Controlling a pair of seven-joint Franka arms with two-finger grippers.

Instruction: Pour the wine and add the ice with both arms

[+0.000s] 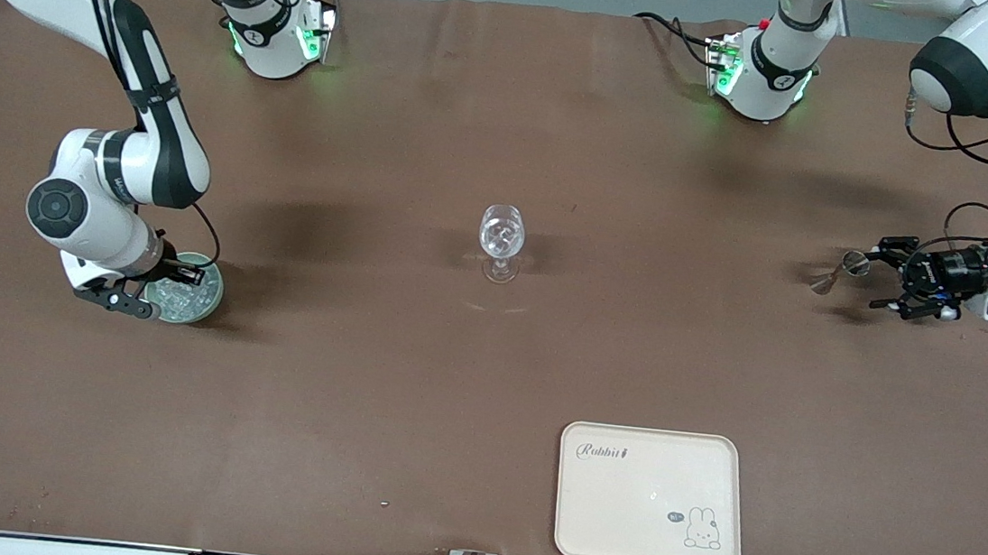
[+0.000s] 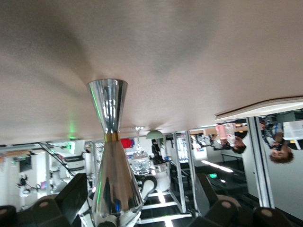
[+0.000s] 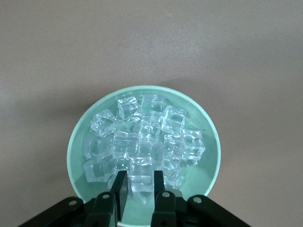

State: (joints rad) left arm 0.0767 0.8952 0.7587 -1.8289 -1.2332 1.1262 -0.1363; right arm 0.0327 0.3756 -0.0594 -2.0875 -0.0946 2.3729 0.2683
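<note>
With the wine glass (image 1: 500, 237) standing at the middle of the brown table (image 1: 356, 391) as the centre of the dial in the front view, the pale green bowl (image 1: 211, 296) sits at about eight o'clock, toward the right arm's end. The jigger (image 1: 837, 272) sits at three o'clock, toward the left arm's end, and the cream tray (image 1: 648, 510) with its rabbit drawing lies at about five o'clock, nearest the front camera.

The right gripper (image 1: 162, 286) is down in the bowl. Its wrist view looks straight into the heap of ice (image 3: 147, 137), clear cubes piled inside the green rim (image 3: 75, 142). The right gripper (image 3: 139, 184) has its two fingers (image 3: 120, 187) drawn close, one on each side of a single cube at the edge of the heap. The fingers are opening, and actual contact is hard to confirm.

The left gripper (image 1: 886, 276) is low over the table just beside the jigger, pointing at it from the three o'clock side. In its wrist view the jigger (image 2: 111, 156) stands on one end on the table, silver with a gold band at its waist. The left gripper (image 2: 142, 189) has its fingers (image 2: 71, 198) spread wide on either side of the jigger and is not gripping it. The wine glass (image 2: 139, 161) shows small in the distance.
</note>
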